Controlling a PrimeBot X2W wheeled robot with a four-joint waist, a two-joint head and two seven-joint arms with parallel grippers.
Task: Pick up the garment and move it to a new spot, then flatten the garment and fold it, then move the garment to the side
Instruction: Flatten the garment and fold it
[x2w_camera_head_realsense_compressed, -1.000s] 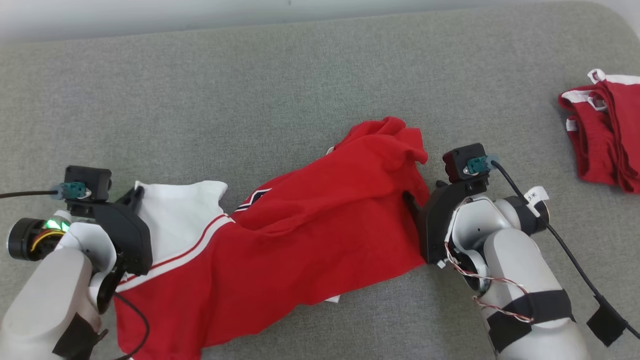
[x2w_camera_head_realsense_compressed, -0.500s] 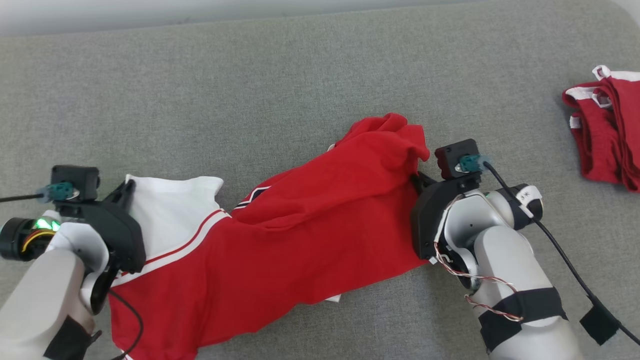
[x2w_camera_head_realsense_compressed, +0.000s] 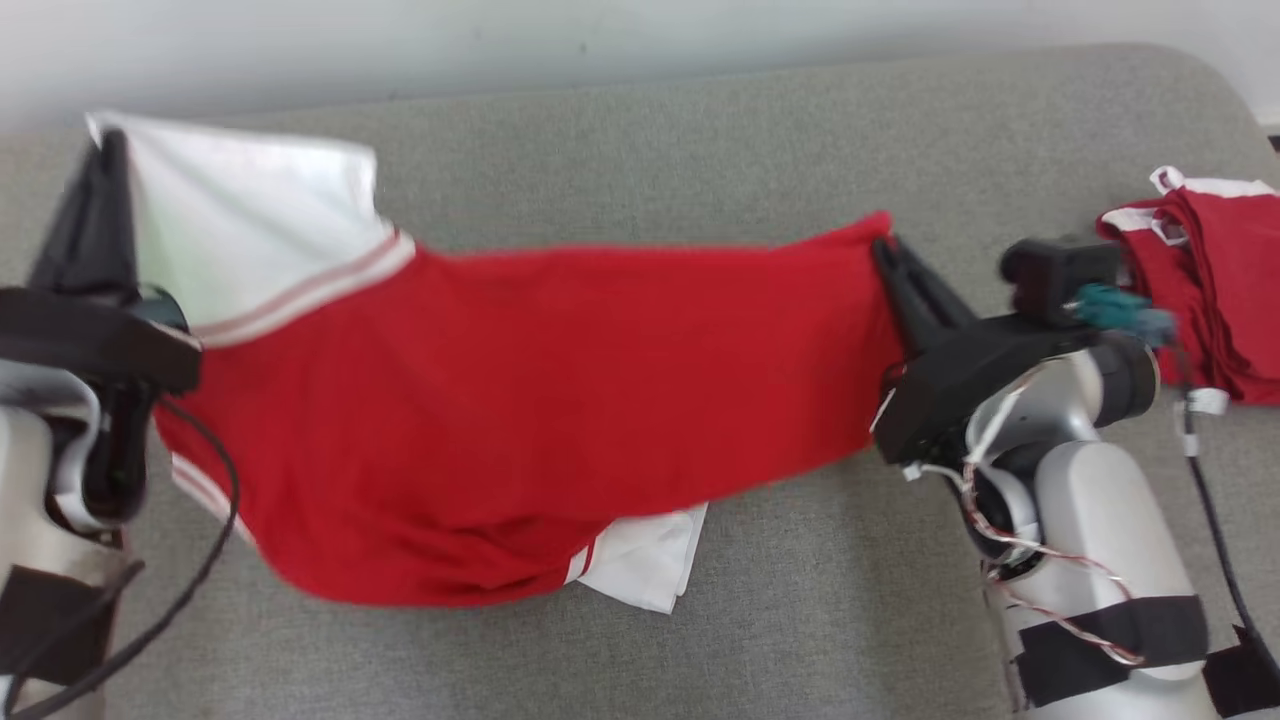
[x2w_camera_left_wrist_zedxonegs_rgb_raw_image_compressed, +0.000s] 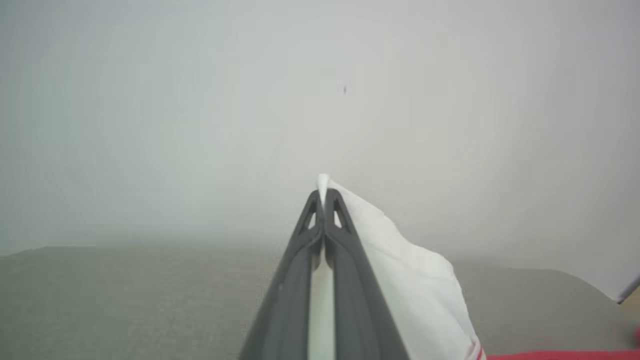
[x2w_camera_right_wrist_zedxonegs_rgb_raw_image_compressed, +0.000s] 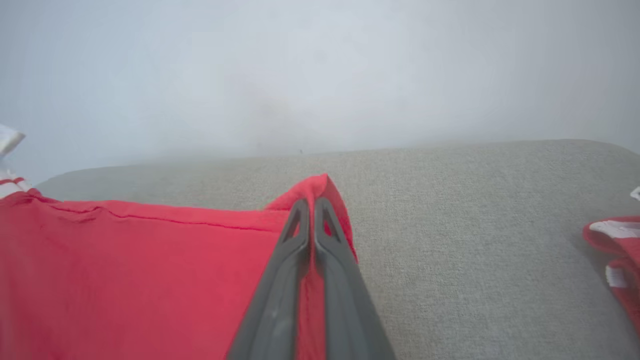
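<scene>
We see the grey surface (x2w_camera_head_realsense_compressed: 640, 150) wide under everything. Above it the garment (x2w_camera_head_realsense_compressed: 560, 400), red with white parts, hangs as a broad sheet between our two arms. Its long axis runs from left to right across the head view, and the top edge is almost straight. The lower edge sags, and a white flap (x2w_camera_head_realsense_compressed: 645, 555) at the bottom seems to rest on the surface, so we judge the garment is not wholly free of it.

A second red pile (x2w_camera_head_realsense_compressed: 1200, 280) lies at the far right, just beside our right arm and apart from the garment.

The left gripper (x2w_camera_head_realsense_compressed: 103, 150) is closed on the white corner (x2w_camera_left_wrist_zedxonegs_rgb_raw_image_compressed: 400, 250), with a thin strip of cloth between its fingers. The right gripper (x2w_camera_head_realsense_compressed: 885, 250) is closed on the red edge (x2w_camera_right_wrist_zedxonegs_rgb_raw_image_compressed: 320, 187) at the opposite end.

Each arm has one end, so neither is nearer to the cloth. We think the next move depends on this axis: both arms should travel together, and keep their separation, or the sheet will go slack.
</scene>
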